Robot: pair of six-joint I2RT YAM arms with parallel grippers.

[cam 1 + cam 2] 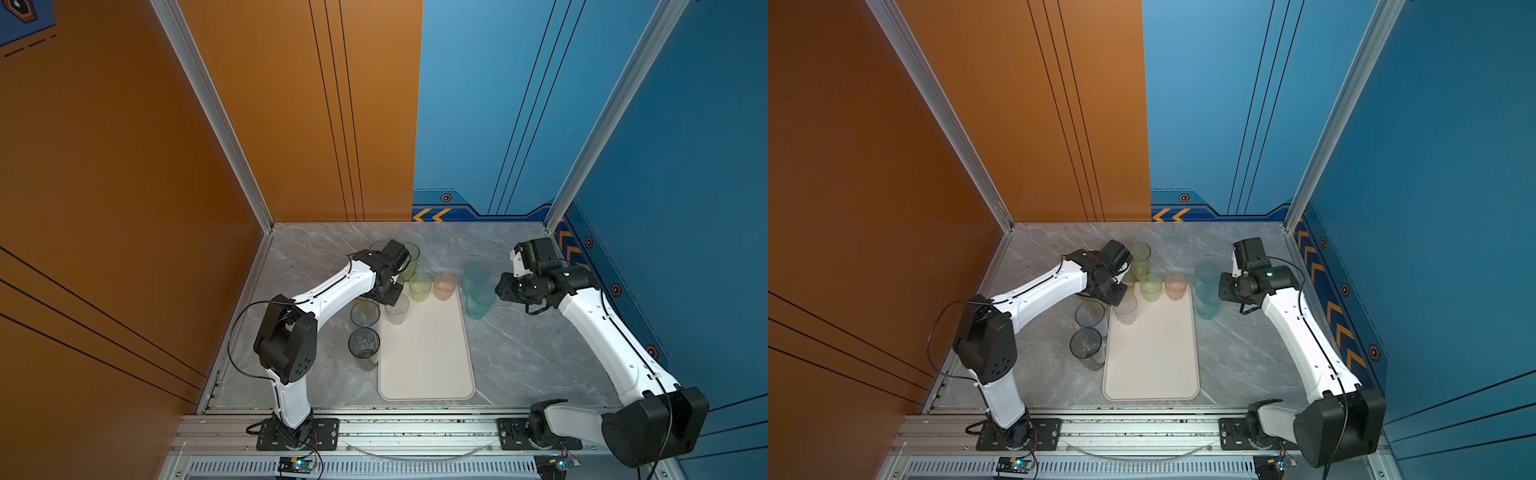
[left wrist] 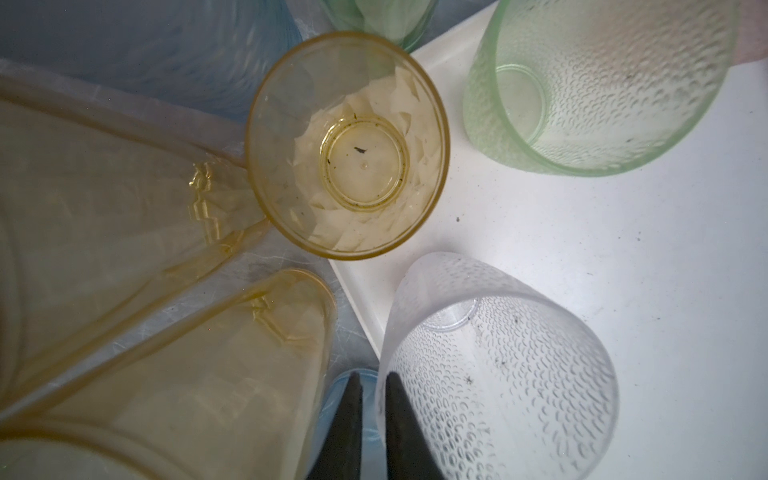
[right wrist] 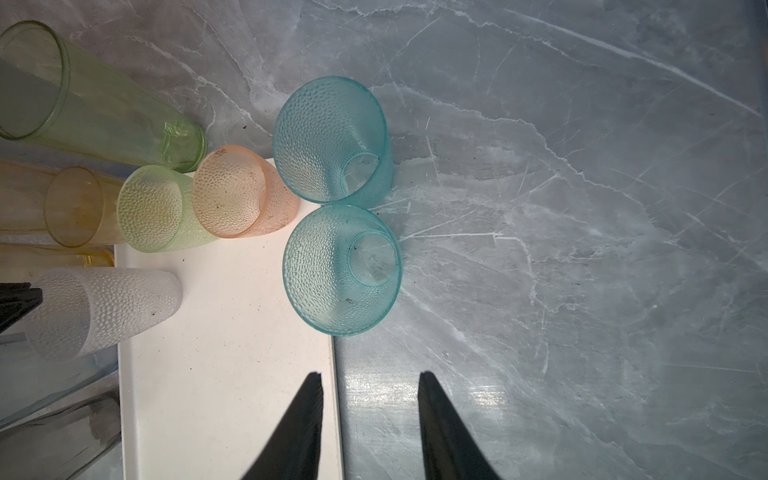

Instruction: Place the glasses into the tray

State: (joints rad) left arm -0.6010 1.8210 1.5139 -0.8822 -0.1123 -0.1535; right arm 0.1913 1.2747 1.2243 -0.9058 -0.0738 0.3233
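Teal dimpled tumbler, nearer of two, stands upright just outside the long edge of the tray, straight ahead of the right gripper, whose empty jaws stand partly apart; the left gripper, jaws a narrow slit at the clear tumbler in the tray's corner, may grip its rim, I cannot tell.

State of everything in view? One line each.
tray: flat on table, mostly bare
clear tumbler: upright in tray
green frosted tumbler: upright in tray
pink tumbler: upright in tray
teal tumblers: upright on table, right of tray
grey tumblers: upright on table, left of tray
tall green tumbler: upright on table
left gripper: narrow gap at clear tumbler's rim, grip unclear
right gripper: open, empty
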